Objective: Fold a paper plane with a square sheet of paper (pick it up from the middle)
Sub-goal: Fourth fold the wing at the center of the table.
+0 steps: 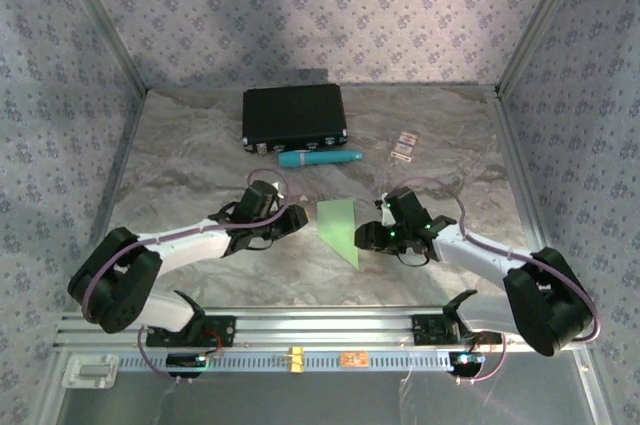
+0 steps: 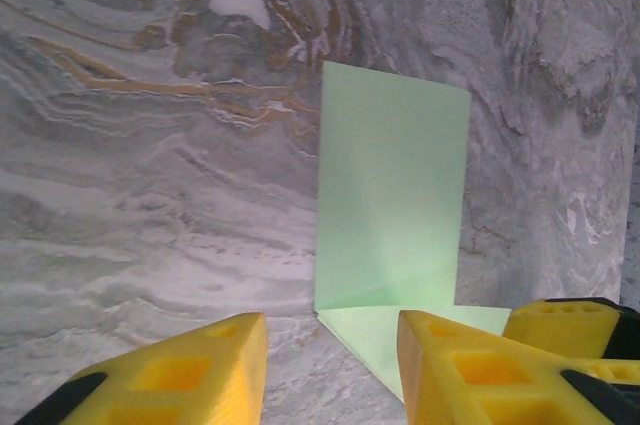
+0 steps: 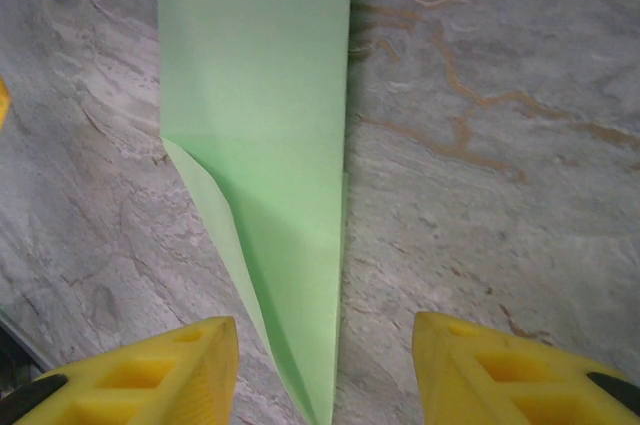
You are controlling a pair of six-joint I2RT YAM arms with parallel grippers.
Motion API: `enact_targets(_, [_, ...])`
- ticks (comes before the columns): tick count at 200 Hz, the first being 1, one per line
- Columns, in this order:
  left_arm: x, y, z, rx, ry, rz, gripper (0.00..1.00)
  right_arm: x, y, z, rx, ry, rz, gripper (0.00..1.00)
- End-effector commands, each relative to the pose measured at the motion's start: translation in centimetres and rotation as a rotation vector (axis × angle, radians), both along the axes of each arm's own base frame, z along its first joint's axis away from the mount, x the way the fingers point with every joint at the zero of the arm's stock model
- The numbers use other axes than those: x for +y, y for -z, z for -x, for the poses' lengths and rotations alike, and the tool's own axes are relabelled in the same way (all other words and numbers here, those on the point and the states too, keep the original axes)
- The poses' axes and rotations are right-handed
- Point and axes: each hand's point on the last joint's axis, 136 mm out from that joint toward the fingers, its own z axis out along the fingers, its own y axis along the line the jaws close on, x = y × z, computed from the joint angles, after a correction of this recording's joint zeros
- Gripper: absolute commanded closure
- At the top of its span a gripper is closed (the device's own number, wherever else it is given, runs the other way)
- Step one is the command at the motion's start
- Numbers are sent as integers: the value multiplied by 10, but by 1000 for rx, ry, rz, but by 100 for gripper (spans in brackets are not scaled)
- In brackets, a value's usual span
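Top external view: the paper plane (image 1: 340, 228) lies on the marbled worktop (image 1: 190, 150) between the two arms, a pale green wedge with its blunt end far and its point toward the arms' bases. In the right wrist view the paper plane (image 3: 265, 95) runs off the top edge, its tip reaches the bottom edge, and one folded flap curls slightly up along its left side. In the left wrist view the paper plane (image 2: 390, 185) is partly covered by a yellow finger (image 2: 470, 365), but the fingers are not touching it.

The left gripper (image 1: 290, 220) sits just beside the paper, released and holding nothing. The right gripper (image 1: 365, 237) is likewise spread, its fingers either side of the tip without pinching it.

Well beyond lie a black case (image 1: 294, 117) and a teal tube (image 1: 318, 158).
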Motion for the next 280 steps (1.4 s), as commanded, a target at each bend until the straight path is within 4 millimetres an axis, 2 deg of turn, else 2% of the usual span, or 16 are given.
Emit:
enact_targets(1, [8,-4,0,-6,-16,3,59,11,-11,-10,-18,-21,-32,50])
enact_targets(69, [9,-1,2,7,-23,17,56,16,-4,-12,4,-32,-19,51])
enact_targets(153, [5,1,1,26,-15,41,54,22,-4,-11,13,-51,-50,54])
enact_targets(207, [-2,2,0,40,6,59,54,25,-6,-14,-2,-91,-55,59])
enact_targets(235, [-4,5,1,55,12,68,54,29,-9,-19,-11,-100,-61,64])
enact_targets(280, [-13,8,1,76,38,100,54,33,-2,-21,5,-112,-67,68])
